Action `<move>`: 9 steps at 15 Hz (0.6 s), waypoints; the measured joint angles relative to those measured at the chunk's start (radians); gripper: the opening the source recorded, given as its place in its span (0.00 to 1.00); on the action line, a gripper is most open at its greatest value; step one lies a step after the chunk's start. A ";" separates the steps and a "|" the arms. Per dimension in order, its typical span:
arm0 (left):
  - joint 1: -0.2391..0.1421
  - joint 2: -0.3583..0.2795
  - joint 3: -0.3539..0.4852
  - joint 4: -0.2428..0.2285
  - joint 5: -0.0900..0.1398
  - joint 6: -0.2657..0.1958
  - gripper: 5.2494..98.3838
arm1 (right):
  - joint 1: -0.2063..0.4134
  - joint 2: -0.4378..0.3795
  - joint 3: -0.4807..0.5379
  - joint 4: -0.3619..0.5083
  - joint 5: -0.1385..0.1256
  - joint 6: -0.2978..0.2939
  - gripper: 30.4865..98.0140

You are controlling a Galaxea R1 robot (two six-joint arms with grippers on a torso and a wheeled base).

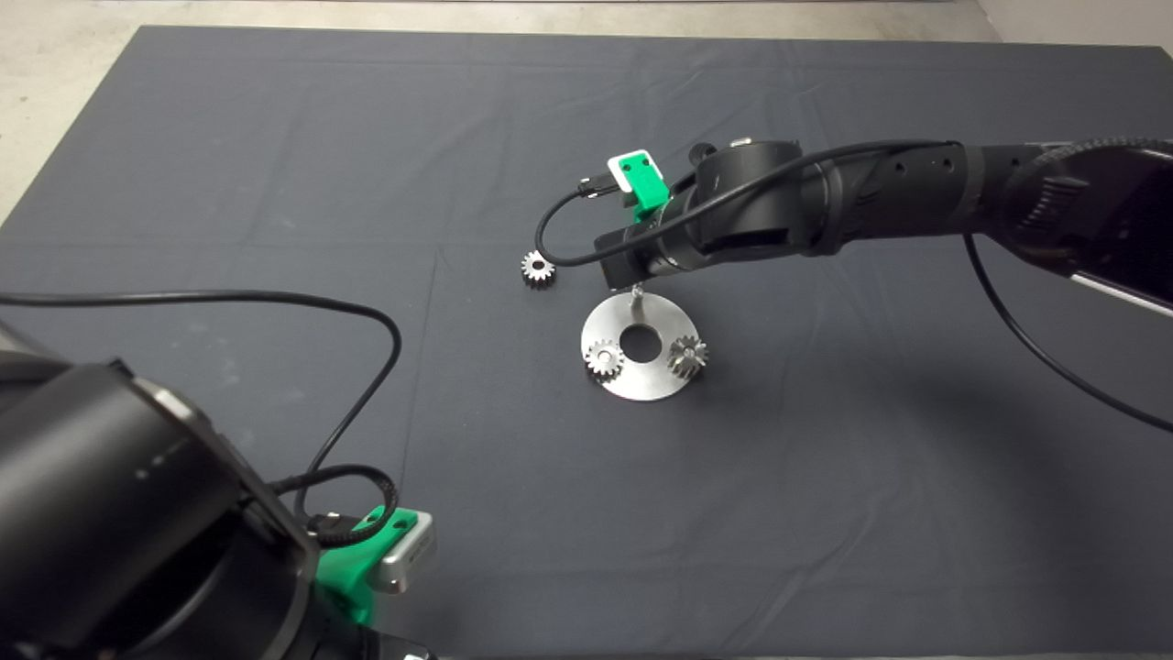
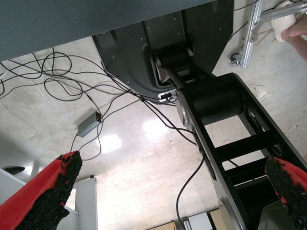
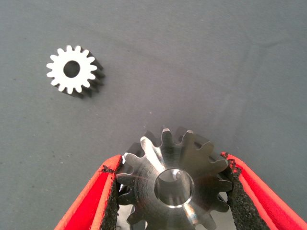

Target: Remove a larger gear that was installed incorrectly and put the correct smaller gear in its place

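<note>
My right gripper (image 3: pixel 171 159) is shut on the larger gear (image 3: pixel 175 182), a dark steel gear with flared teeth, one pad on each side. In the head view the right arm's wrist (image 1: pixel 641 247) hangs over the far edge of the round steel plate (image 1: pixel 655 385), above a thin upright pin (image 1: pixel 635 293); its fingers and the gear are hidden there. The smaller gear (image 1: pixel 538 268) lies flat on the mat left of the plate, and shows in the right wrist view (image 3: pixel 72 69) apart from the fingers. My left gripper (image 2: pixel 175 165) is open, parked at the lower left (image 1: pixel 376 559).
Two small gears sit on the plate, one left (image 1: pixel 604 357) and one right (image 1: pixel 687 355) of its centre hole (image 1: pixel 640 344). A black cable (image 1: pixel 275 302) crosses the mat at left. The left wrist view shows floor, cables and a person's foot (image 2: pixel 288 21).
</note>
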 measured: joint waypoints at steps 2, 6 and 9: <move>0.000 0.000 0.000 0.000 0.000 -0.001 1.00 | -0.001 -0.012 0.003 0.001 -0.059 0.020 0.29; 0.000 0.000 0.000 0.000 0.000 -0.004 1.00 | -0.001 -0.177 0.072 0.007 -0.096 0.057 0.29; 0.000 0.000 0.000 0.000 0.000 -0.004 1.00 | -0.001 -0.327 0.160 0.017 -0.119 0.072 0.29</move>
